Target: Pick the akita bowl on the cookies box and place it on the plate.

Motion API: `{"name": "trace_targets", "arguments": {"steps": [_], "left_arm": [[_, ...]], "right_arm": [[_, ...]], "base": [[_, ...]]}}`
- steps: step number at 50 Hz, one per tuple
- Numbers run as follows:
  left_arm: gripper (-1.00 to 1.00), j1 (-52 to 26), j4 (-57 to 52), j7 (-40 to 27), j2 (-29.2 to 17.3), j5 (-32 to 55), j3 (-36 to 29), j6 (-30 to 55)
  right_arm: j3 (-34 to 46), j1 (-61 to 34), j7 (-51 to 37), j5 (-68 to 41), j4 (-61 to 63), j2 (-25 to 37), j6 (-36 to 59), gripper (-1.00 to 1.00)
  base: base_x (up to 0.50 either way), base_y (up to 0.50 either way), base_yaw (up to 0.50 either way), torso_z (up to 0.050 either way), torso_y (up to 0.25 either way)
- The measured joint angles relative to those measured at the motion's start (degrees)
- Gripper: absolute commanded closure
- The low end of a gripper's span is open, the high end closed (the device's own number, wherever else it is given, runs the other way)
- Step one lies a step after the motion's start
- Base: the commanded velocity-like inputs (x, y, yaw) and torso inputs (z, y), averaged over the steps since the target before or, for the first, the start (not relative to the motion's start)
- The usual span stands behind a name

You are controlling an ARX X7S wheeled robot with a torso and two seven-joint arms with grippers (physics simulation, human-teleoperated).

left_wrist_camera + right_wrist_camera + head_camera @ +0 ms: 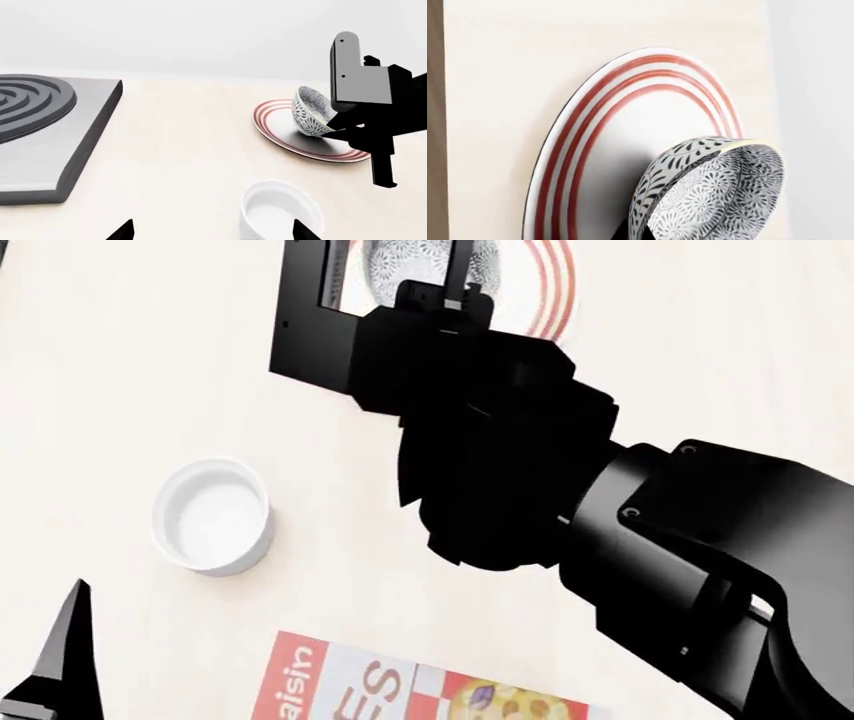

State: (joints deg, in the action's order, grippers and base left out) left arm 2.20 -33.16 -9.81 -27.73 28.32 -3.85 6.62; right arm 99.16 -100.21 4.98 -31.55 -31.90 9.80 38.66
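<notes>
The akita bowl (312, 115), patterned grey and white, hangs tilted on its side over the plate (300, 142), a white plate with red rings; its lower side is at the plate's surface. My right gripper (337, 131) is shut on the bowl's rim. The right wrist view shows the bowl (714, 195) close up in front of the plate (594, 130), with dark fingertips (627, 231) pinching its wall. In the head view my right arm hides part of the bowl (407, 260) and plate (554, 285). The cookies box (400, 685) lies bare at the near edge. My left gripper (213, 232) is open beside a white cup.
A plain white cup (280, 210) stands near my left gripper, between the plate and the cookies box, as the cup (214, 515) in the head view shows. A grey stove slab with ringed burner (40, 130) sits away from the plate.
</notes>
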Motion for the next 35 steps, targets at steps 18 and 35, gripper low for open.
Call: {"name": "trace_targets", "arguments": {"steps": [18, 35], "left_arm": [[-1.00, -0.19, 0.17, -0.76, 0.03, 1.13, 0.25, 0.70], [-1.00, -0.26, 0.32, -1.13, -0.04, 1.54, 0.26, 0.88]], "right_arm": [[0.60, -0.34, 0.36, 1.65, 0.05, 0.09, 0.82, -1.00], [0.48, -1.27, 0.44, 2.14, 1.95, 1.13, 2.11, -1.00]], "base": [[0.00, 0.00, 0.00, 0.000, 0.000], [0.00, 0.00, 0.00, 0.000, 0.000]]}}
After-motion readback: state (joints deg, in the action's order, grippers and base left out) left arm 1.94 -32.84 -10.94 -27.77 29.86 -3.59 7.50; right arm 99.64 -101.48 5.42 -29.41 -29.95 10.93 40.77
